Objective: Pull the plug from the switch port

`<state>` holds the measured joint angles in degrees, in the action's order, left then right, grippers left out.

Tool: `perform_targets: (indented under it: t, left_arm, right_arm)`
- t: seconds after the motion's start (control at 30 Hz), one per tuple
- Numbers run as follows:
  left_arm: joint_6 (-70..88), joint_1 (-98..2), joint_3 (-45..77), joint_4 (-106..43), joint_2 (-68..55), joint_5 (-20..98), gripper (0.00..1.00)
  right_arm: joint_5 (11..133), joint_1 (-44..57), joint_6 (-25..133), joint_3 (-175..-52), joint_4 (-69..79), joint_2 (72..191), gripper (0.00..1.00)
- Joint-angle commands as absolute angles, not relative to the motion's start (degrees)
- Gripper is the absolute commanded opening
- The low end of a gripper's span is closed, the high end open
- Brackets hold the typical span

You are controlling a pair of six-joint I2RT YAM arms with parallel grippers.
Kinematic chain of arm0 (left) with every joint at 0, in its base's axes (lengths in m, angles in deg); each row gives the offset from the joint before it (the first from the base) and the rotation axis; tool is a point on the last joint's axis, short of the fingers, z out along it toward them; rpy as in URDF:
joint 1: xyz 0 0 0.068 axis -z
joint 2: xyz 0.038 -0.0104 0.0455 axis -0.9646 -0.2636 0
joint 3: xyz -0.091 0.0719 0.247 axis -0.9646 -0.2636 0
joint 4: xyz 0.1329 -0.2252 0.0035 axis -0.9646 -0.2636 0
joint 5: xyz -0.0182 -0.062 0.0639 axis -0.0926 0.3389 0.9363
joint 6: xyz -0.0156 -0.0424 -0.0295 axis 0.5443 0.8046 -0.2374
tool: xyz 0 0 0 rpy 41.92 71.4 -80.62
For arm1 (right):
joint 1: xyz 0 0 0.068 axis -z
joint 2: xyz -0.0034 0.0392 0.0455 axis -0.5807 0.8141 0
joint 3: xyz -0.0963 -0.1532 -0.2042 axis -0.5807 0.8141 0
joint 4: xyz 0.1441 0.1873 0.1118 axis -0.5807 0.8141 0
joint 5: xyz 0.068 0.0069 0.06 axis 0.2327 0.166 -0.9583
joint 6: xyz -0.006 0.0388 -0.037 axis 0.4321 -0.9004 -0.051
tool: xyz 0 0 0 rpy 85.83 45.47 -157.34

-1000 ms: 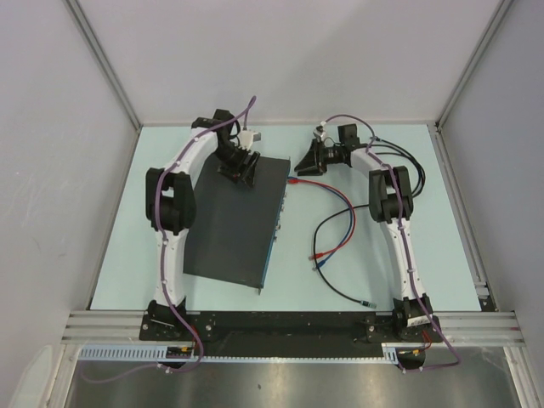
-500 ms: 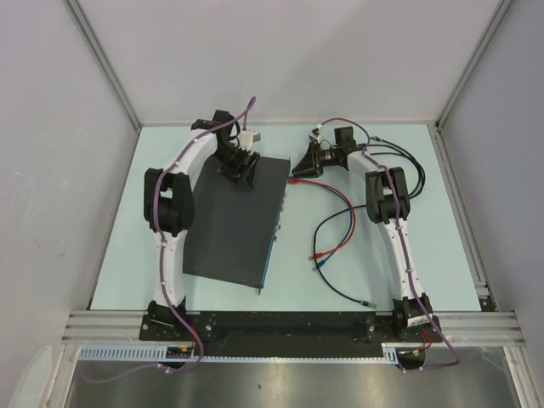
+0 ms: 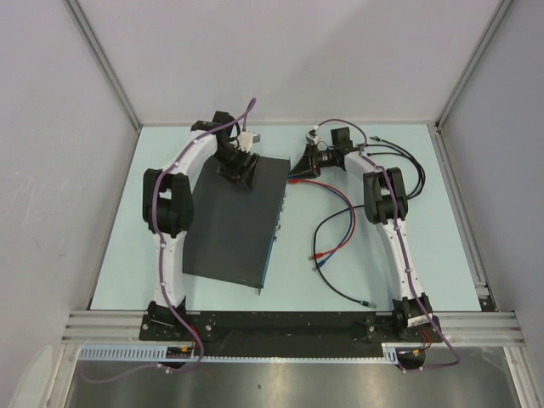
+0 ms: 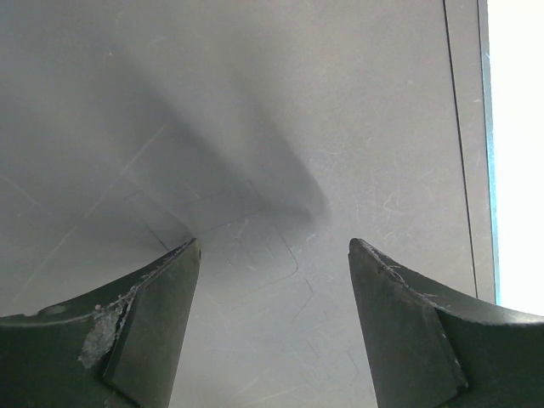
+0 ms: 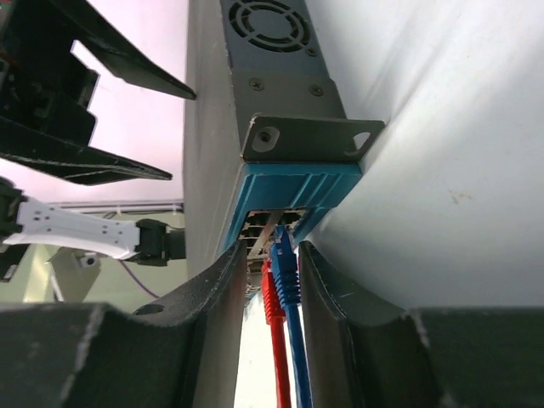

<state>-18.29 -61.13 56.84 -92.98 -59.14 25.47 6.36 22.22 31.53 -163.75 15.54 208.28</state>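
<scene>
The pale bench (image 3: 119,255) carries the big black switch (image 3: 229,229), lying flat left of centre with its port face turned to the right. The left hand (image 3: 237,170) hangs over the switch's far end, fingers spread wide, holding nothing. At the far right corner, the right hand (image 5: 274,251) has its fingers close either side of a red plug (image 5: 270,297) and a blue plug (image 5: 286,272), both in the ports. Pinched or not, I can't tell.
</scene>
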Motion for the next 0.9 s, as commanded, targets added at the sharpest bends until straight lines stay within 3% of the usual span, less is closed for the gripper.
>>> perform_targets:
  t: [0.0,0.27,0.57,0.87]
  left_arm:
    - [-17.99,-60.74,55.38,-95.68,-58.05,28.16,0.78]
    - [-17.9,-60.48,55.55,-95.59,-58.05,27.98,0.78]
    - [-17.82,-60.48,55.91,-95.51,-58.49,27.89,0.78]
    - [-17.82,-60.48,56.87,-95.51,-59.19,27.98,0.78]
  right_arm:
    - [13.71,20.73,41.2,-165.28,26.2,209.21,0.36]
    - [16.97,19.41,43.76,-167.3,30.25,210.35,0.36]
    - [14.33,21.08,38.32,-164.67,24.72,210.88,0.3]
    - [15.2,21.96,36.11,-164.49,22.87,211.58,0.08]
